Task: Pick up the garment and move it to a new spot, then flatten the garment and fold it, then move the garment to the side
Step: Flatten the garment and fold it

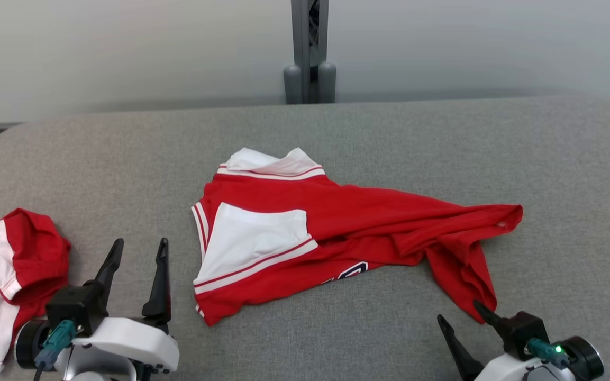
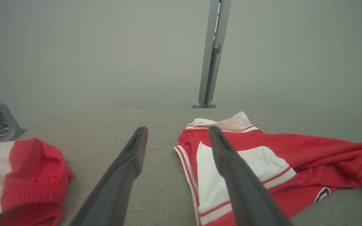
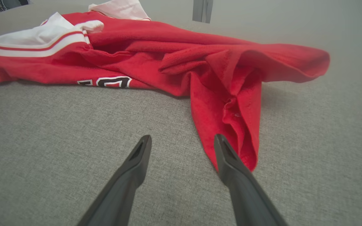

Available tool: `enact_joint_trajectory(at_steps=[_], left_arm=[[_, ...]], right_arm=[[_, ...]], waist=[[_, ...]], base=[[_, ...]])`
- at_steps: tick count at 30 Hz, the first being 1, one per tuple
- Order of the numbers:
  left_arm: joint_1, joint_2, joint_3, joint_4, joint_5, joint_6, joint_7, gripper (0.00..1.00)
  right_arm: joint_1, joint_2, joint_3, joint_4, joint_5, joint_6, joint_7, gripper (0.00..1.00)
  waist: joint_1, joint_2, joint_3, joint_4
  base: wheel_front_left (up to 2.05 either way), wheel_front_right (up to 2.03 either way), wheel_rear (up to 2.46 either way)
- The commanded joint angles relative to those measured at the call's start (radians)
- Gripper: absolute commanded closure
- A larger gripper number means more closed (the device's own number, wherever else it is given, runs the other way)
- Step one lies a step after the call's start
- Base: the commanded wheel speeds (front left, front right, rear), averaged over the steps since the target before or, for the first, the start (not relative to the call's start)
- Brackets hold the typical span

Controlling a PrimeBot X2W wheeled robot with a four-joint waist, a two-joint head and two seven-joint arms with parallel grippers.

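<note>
- Garment, a crumpled red-and-white fabric jersey (image 1: 336,227), lies in the middle of the grey fabric-covered counter (image 1: 389,132), ahead of both tools.
- Left tool (image 1: 142,242) and right tool (image 1: 458,311) both stand wide, holding nothing.
- For a clean pick-up, I'd pinch the trailing red corner beside the right tool and the white-striped edge near the left.
- Right wrist view reveals bunched folds at that corner; left wrist view shows a second red-and-white garment (image 2: 20,179) well apart.
</note>
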Motion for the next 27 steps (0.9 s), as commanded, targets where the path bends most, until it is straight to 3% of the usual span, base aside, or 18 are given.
enact_joint_trajectory(at_steps=[1, 11, 12, 13, 14, 20, 27], left_arm=[[-0.029, -0.005, -0.004, 0.005, 0.007, -0.007, -0.006, 0.0], [-0.101, -0.033, -0.023, 0.047, 0.017, -0.031, -0.026, 0.0], [-0.106, -0.035, -0.025, 0.052, 0.017, -0.034, -0.028, 0.0], [-0.112, -0.035, -0.025, 0.055, 0.018, -0.037, -0.03, 0.0], [-0.118, -0.036, -0.027, 0.06, 0.018, -0.039, -0.031, 0.0], [-0.126, -0.045, -0.021, 0.084, 0.008, -0.046, -0.046, 0.0], [-0.104, -0.042, -0.008, 0.09, -0.004, -0.041, -0.059, 0.0]], right_arm=[[-0.042, -0.018, 0.009, 0.05, -0.001, -0.001, -0.017, 0.0], [-0.225, -0.013, 0.025, 0.315, -0.018, -0.001, -0.111, 0.0], [-0.236, -0.009, 0.026, 0.34, -0.016, -0.001, -0.111, 0.07], [-0.246, -0.006, 0.026, 0.359, -0.015, -0.001, -0.115, 0.68], [-0.255, -0.002, 0.024, 0.373, -0.013, -0.001, -0.121, 1.0], [-0.265, -0.003, 0.052, 0.309, 0.005, -0.001, -0.189, 1.0], [-0.219, -0.068, 0.08, 0.016, -0.002, -0.001, -0.191, 1.0]], waist=[[0.0, 0.0, 0.037, 0.01], [0.0, 0.0, 0.122, 0.023], [0.0, 0.0, 0.126, 0.024], [0.0, 0.0, 0.131, 0.024], [0.0, 0.0, 0.133, 0.024], [0.0, 0.0, 0.129, 0.011], [0.0, 0.0, 0.11, -0.023]], base=[[0.0, 0.0, 0.0], [0.0, 0.0, 0.0], [0.0, 0.0, 0.0], [0.0, 0.0, 0.0], [0.0, 0.0, 0.0], [0.0, 0.0, 0.0], [0.0, 0.0, 0.0]])
